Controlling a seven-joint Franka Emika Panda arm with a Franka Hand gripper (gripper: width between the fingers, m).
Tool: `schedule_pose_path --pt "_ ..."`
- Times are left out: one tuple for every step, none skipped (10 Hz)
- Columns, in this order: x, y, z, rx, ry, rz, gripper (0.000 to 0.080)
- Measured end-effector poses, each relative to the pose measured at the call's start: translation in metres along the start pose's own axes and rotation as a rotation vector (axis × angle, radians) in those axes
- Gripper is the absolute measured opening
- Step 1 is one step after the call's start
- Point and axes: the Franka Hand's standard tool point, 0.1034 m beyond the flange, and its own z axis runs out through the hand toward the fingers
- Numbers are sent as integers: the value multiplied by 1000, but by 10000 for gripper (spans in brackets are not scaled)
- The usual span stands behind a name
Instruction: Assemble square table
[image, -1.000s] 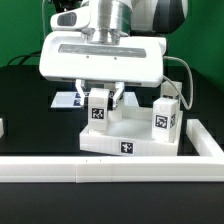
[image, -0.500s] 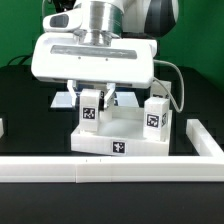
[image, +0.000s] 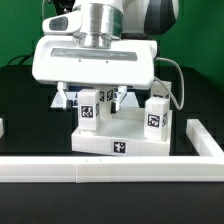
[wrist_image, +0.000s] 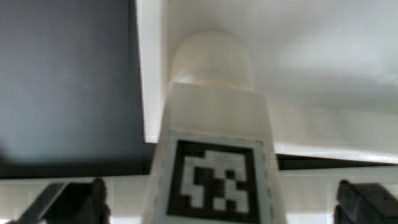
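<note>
Since the frame half a second back, the tool's fingers have spread away from the leg they were pinching; arm and head have not shifted.

Counter (image: 20, 90): dark, with a long white border rail (image: 110, 170) across the front of the exterior view.

Square table top (image: 125, 140): white, sits just behind the rail, a tag on its front edge.

Legs: one leg (image: 158, 118) stands upright at the corner toward the exterior view's right. A second leg (image: 90, 110) stands upright in the corner toward the exterior view's left, directly under the tool.

Tool (image: 97, 100): wide, holding nothing. Wrist view shows this leg (wrist_image: 217, 150) centred between the fingers (wrist_image: 71, 203), a clear gap on each side.

Risk, as judged: the fingers straddle the freed leg. A sideways drift on the retreat could clip it and tilt it out of its socket. How firmly it is seated cannot be told from here.
</note>
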Motion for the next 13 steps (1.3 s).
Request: schedule_pose_path --pt "1 0 -3 10 -26 4 648" --pt "6 2 -8 11 -22 7 648" --pt "11 10 -15 11 -27 9 649" --pt "15 12 -21 20 -41 19 649" --pt "20 13 -26 25 -42 24 649" --pt "17 13 -24 22 -41 22 649" --pt "14 10 -22 32 -70 22 649" --pt "15 10 -22 33 -71 23 649" --pt "12 7 -20 44 -103 24 649" --pt "8 3 -16 70 -185 36 649" --pt "9 -3 -14 100 -278 45 649" --pt "13 -4 -15 120 -341 52 649" --pt "14 -4 -14 129 -377 51 649"
